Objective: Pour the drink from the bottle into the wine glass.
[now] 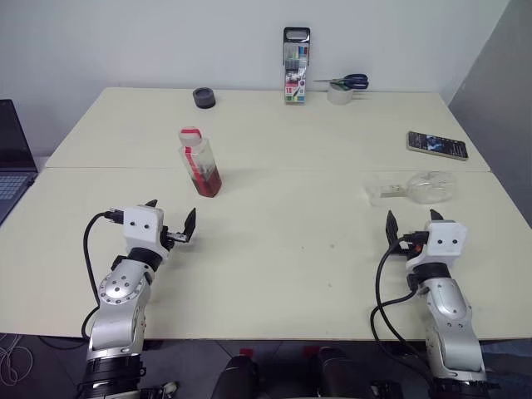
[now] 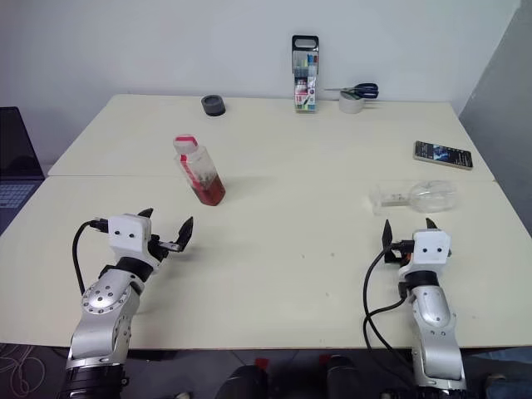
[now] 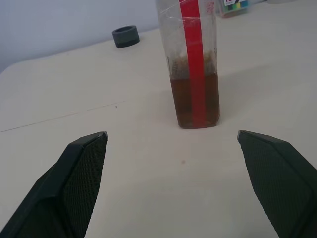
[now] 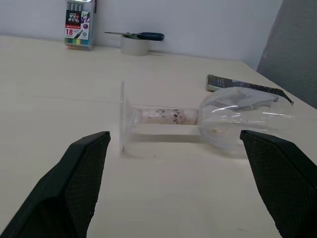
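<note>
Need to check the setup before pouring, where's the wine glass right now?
The wine glass lies on its side on the table's right half, just ahead of the open right gripper, with the phone beyond it.

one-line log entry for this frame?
left gripper: open, short of bottle | right gripper: open, near wine glass | bottle: upright, capped | wine glass: on its side
</note>
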Robot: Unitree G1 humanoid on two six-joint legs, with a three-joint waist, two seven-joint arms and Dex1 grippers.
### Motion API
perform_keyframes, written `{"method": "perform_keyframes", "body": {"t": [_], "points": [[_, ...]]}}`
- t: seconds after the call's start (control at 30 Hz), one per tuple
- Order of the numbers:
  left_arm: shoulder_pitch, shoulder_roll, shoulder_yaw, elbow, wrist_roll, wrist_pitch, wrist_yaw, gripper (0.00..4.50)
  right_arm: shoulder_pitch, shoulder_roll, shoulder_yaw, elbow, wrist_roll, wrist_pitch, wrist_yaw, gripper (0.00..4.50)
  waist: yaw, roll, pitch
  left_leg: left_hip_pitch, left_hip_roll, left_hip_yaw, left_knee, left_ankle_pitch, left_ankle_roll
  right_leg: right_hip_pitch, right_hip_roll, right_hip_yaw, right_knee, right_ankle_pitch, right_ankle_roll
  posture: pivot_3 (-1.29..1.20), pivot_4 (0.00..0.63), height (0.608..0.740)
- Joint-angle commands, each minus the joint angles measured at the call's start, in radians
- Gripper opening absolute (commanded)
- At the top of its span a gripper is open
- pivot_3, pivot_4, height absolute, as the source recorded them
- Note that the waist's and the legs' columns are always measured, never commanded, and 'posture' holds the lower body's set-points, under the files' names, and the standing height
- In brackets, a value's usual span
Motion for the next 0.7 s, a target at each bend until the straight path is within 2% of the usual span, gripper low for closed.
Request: {"method": "perform_keyframes", "body": {"t": [0.03, 0.7], "points": [[-0.008, -0.002, 0.005, -0.041, -0.011, -0.028, -0.005, 4.48, -0.003, -0.005, -0.013, -0.023, 0.006, -0.006, 0.002, 4.50, 0.000, 0.000, 0.000, 0.000, 0.000, 0.000, 0.000, 0.000, 0.000, 0.000, 0.000, 0.000, 0.000, 0.000, 0.000, 0.00, 0.150, 0.740], [-0.032, 0.001, -0.019, -0.047, -0.010, 0.017, -0.009, 4.48, -0.001, -0.004, -0.022, -0.024, 0.008, -0.005, -0.004, 4.50, 0.000, 0.000, 0.000, 0.000, 0.000, 0.000, 0.000, 0.000, 0.000, 0.000, 0.000, 0.000, 0.000, 0.000, 0.000, 0.00, 0.150, 0.740]]}}
